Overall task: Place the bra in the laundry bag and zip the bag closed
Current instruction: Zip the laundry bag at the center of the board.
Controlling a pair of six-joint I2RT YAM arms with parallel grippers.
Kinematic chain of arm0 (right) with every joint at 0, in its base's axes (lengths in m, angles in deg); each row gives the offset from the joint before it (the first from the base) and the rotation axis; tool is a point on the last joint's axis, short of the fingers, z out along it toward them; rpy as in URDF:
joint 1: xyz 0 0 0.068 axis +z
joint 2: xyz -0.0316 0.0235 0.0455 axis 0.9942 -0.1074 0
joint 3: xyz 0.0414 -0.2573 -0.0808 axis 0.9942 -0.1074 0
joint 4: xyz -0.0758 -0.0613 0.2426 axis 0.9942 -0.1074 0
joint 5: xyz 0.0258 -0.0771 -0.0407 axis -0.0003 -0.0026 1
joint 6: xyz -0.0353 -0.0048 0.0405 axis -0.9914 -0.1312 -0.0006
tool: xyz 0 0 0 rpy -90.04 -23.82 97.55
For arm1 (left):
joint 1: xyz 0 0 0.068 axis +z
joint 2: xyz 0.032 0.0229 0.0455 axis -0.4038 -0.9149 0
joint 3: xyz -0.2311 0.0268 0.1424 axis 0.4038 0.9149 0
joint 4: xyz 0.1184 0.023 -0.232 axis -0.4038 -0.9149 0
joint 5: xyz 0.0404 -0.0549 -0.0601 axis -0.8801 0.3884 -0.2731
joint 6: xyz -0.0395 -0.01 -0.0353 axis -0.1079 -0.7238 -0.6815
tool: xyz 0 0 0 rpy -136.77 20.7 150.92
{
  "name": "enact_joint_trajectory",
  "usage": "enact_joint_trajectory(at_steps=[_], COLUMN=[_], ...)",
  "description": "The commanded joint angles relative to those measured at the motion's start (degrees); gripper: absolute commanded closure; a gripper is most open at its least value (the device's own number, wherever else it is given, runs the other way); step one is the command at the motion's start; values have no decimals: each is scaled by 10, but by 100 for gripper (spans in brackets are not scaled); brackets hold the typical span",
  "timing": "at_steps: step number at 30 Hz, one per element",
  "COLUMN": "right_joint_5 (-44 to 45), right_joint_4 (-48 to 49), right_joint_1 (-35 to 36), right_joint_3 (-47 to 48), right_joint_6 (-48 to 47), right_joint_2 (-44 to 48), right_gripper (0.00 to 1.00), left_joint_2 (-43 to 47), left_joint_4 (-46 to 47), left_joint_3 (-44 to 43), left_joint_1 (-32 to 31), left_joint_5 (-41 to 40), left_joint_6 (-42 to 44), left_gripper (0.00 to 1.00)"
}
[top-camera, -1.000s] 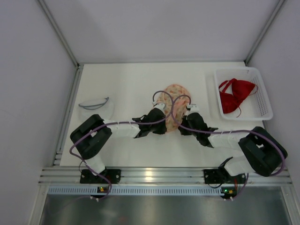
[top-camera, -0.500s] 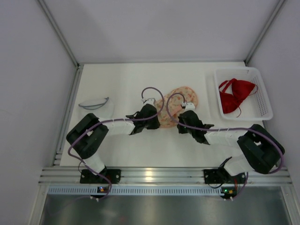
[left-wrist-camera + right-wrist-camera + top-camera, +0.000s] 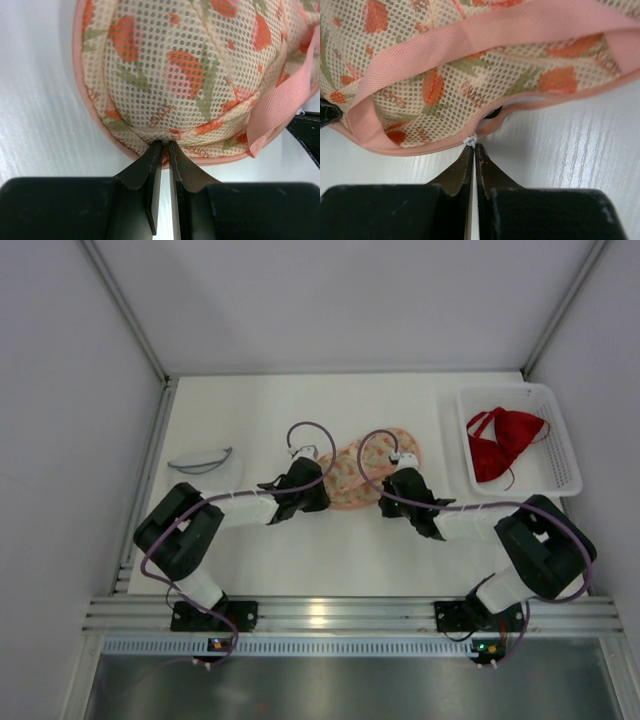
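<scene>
Item one: dome-shaped cream mesh laundry bag (image 3: 350, 480) with orange-and-green print and pink trim. Lies on the white table (image 3: 260, 410) between the two arms, gripped at opposite ends of its near edge. Probably held that way to stretch the rim taut so the zip can be drawn closed.

Left gripper (image 3: 162, 146): jaws almost together, pinching the pink trim and a fold of mesh at the bag's left end. Serves as the anchor.

Right gripper (image 3: 473, 148): jaws fully together, tips meeting at the small white zipper pull (image 3: 470, 140) on the right end. Appears to nip it, though the hold is slight. Judged ready for drawing the zip along the rim.

Broad pink fabric strap (image 3: 485, 35): crosses the mesh, slack, not gripped.

Item two: red bra (image 3: 505, 440). Sits crumpled in the white slotted plastic basket (image 3: 510, 390) at the table's right side, well apart from the bag, untouched. Not yet loaded; zipping closed judged under way.
</scene>
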State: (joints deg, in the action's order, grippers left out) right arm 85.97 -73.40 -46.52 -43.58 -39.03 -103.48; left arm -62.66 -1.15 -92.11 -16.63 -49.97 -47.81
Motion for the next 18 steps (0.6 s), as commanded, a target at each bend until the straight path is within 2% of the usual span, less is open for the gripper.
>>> enact_joint_trajectory(at_steps=[1, 10, 18], right_joint_5=[18, 25, -12], right_joint_4=[-11, -30, -36], right_joint_1=[-25, -46, -79], right_joint_3=[-6, 17, 24], right_joint_6=[-25, -45, -6], right_joint_2=[16, 2, -4], right_gripper=[100, 100, 100], left_joint_2=[-31, -24, 0], left_joint_4=[-171, -189, -220], left_joint_3=[43, 32, 36], left_joint_1=[30, 42, 60], left_joint_5=[-63, -65, -31], left_joint_6=[29, 32, 18], left_gripper=[82, 82, 82])
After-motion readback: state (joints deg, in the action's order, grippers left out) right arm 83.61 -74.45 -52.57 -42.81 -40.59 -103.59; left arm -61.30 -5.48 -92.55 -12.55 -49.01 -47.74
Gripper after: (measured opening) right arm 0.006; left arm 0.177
